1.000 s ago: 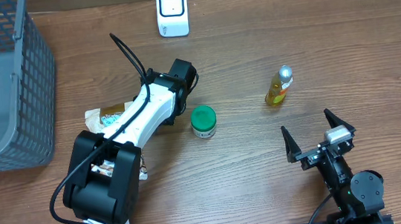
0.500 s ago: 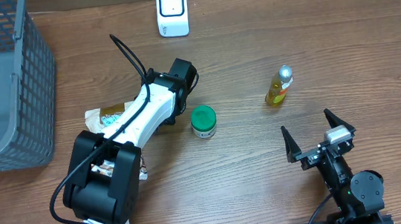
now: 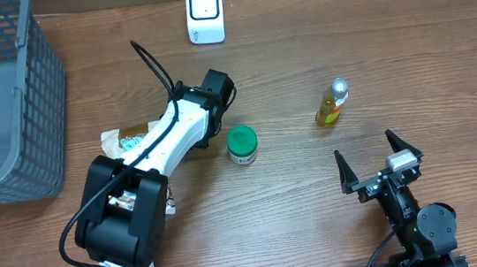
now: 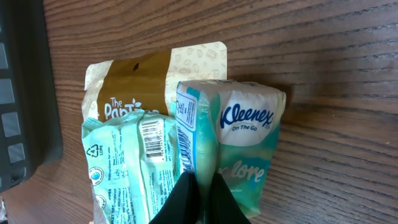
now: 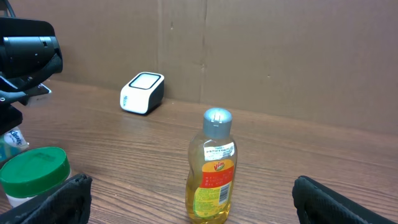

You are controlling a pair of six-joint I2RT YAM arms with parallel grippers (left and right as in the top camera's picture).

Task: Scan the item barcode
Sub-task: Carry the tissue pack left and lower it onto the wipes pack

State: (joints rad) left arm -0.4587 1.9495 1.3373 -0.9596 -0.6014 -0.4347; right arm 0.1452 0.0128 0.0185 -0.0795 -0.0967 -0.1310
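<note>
In the left wrist view my left gripper (image 4: pixel 200 182) is shut on the near edge of a teal Kleenex tissue pack (image 4: pixel 245 140). The pack lies on a brown snack bag (image 4: pixel 134 78), beside a second teal packet (image 4: pixel 124 174) with its barcode facing up. In the overhead view the left arm hides the gripper, and the packets (image 3: pixel 128 139) show beside it. The white barcode scanner (image 3: pixel 205 13) stands at the table's far edge. My right gripper (image 3: pixel 379 161) is open near the front edge with nothing in it.
A yellow dish-soap bottle (image 5: pixel 213 168) stands upright just ahead of the right gripper. A green-lidded jar (image 3: pixel 241 143) sits mid-table, right of the left arm. A grey wire basket (image 3: pixel 5 105) fills the far left corner.
</note>
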